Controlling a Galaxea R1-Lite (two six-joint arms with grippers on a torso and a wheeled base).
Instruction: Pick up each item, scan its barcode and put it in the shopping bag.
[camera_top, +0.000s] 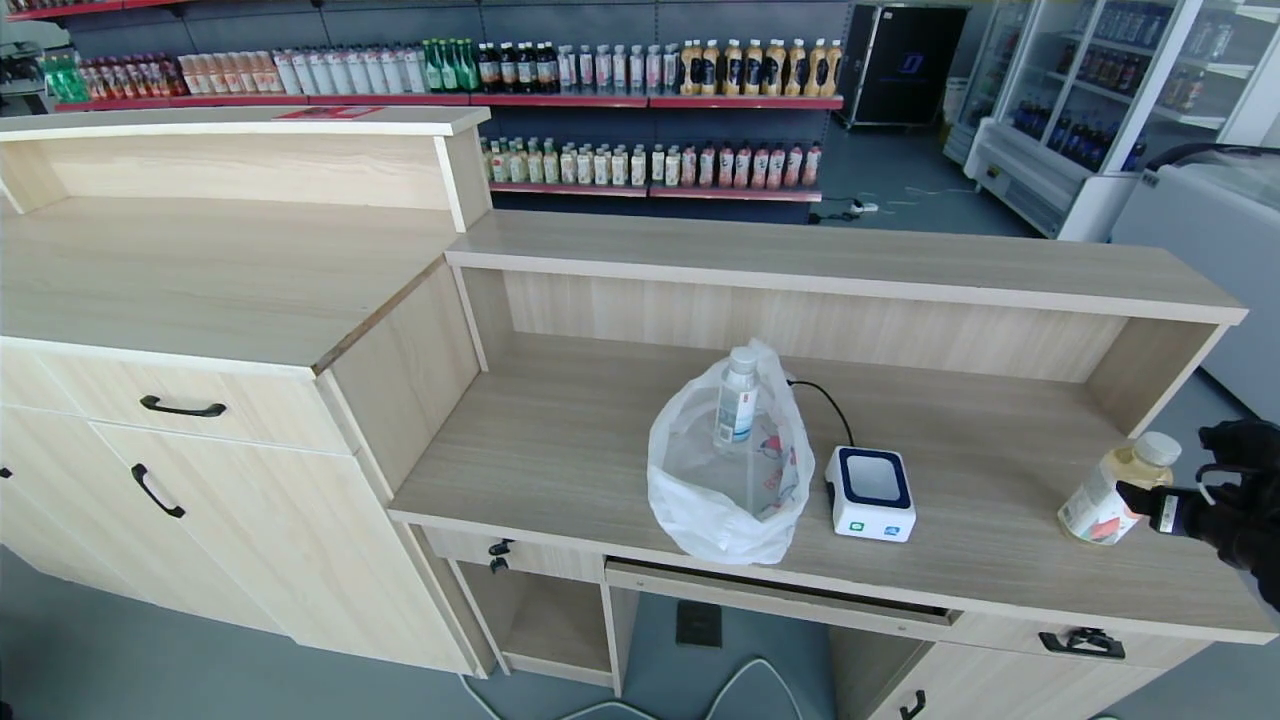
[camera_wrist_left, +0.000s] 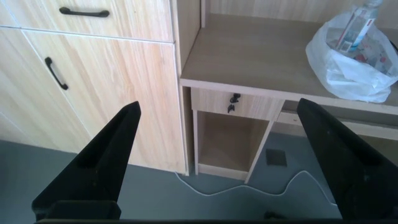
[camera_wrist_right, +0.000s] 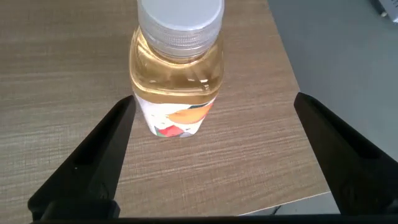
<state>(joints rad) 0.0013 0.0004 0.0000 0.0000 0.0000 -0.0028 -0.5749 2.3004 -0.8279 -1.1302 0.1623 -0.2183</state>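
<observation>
A white plastic shopping bag (camera_top: 725, 480) stands open at the middle of the wooden counter (camera_top: 600, 440), with a clear bottle (camera_top: 738, 395) upright inside it. To its right lies the white barcode scanner (camera_top: 870, 492). An amber drink bottle (camera_top: 1115, 490) with a white cap stands near the counter's right end. My right gripper (camera_top: 1160, 500) is open just to the right of it. In the right wrist view the bottle (camera_wrist_right: 177, 68) stands just ahead of the spread fingers (camera_wrist_right: 93, 168), untouched. My left gripper (camera_wrist_left: 217, 168) is open and holds nothing, high above the front of the counter, with the bag (camera_wrist_left: 354, 59) off to one side.
A taller wooden cabinet (camera_top: 200, 290) with drawers adjoins the counter on the left. A raised shelf (camera_top: 820, 260) runs above the back of the counter. The scanner's black cable (camera_top: 825, 400) trails behind the bag. Store shelves of bottles (camera_top: 600, 70) and fridges stand behind.
</observation>
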